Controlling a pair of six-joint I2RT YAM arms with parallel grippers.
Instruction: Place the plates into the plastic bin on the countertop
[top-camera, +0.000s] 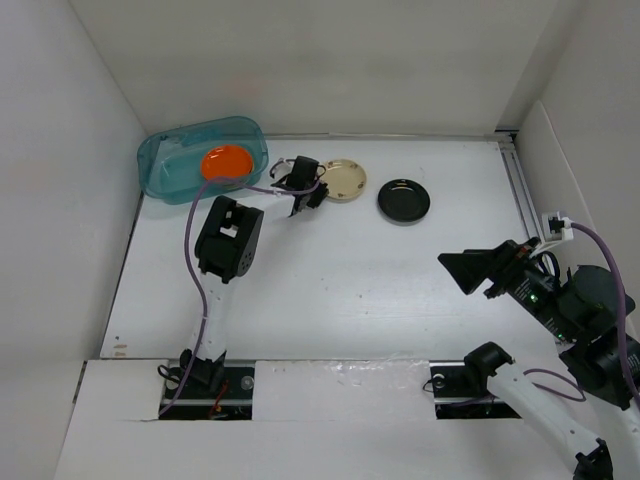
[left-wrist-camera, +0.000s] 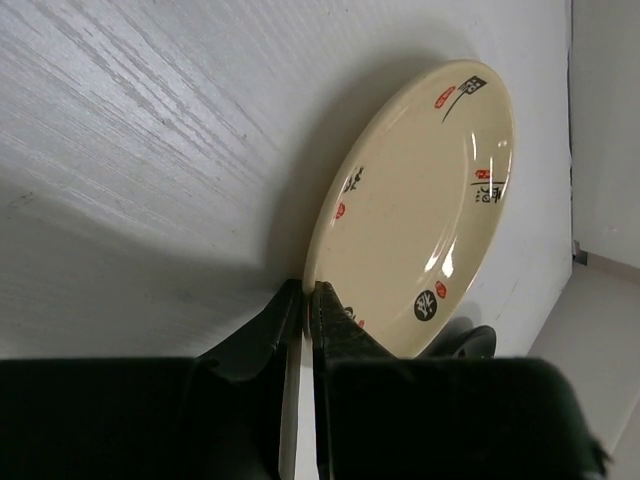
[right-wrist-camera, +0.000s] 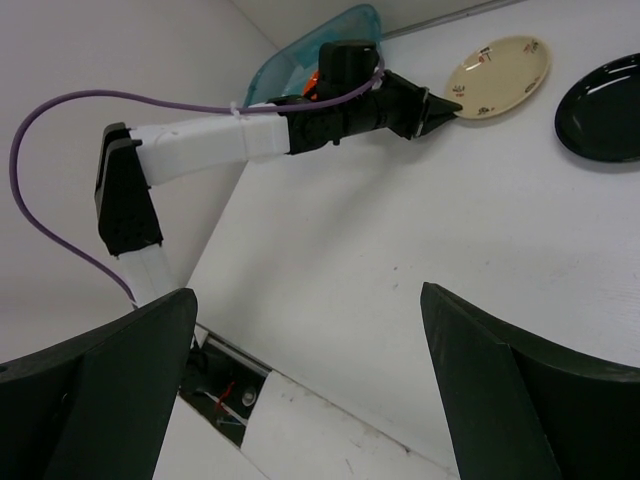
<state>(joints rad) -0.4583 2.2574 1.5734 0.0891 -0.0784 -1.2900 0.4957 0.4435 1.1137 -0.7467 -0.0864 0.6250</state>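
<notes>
A cream plate (top-camera: 343, 180) with small red and black marks lies on the white countertop (top-camera: 350, 290) near the back. My left gripper (top-camera: 320, 191) is shut on its near-left rim; in the left wrist view the two black fingers (left-wrist-camera: 340, 325) pinch the cream plate (left-wrist-camera: 420, 200) at its edge, gripper (left-wrist-camera: 308, 296). A glossy black plate (top-camera: 404, 200) sits to its right. The teal plastic bin (top-camera: 165, 165) stands at the back left with an orange plate (top-camera: 226, 162) inside. My right gripper (top-camera: 466, 274) hovers open over the right side, gripper (right-wrist-camera: 308, 295) holding nothing.
White walls close in the left, back and right. A metal rail (top-camera: 520, 190) runs along the right wall. The left arm's purple cable (top-camera: 195, 240) loops beside the bin. The arm bases sit in slots at the near edge.
</notes>
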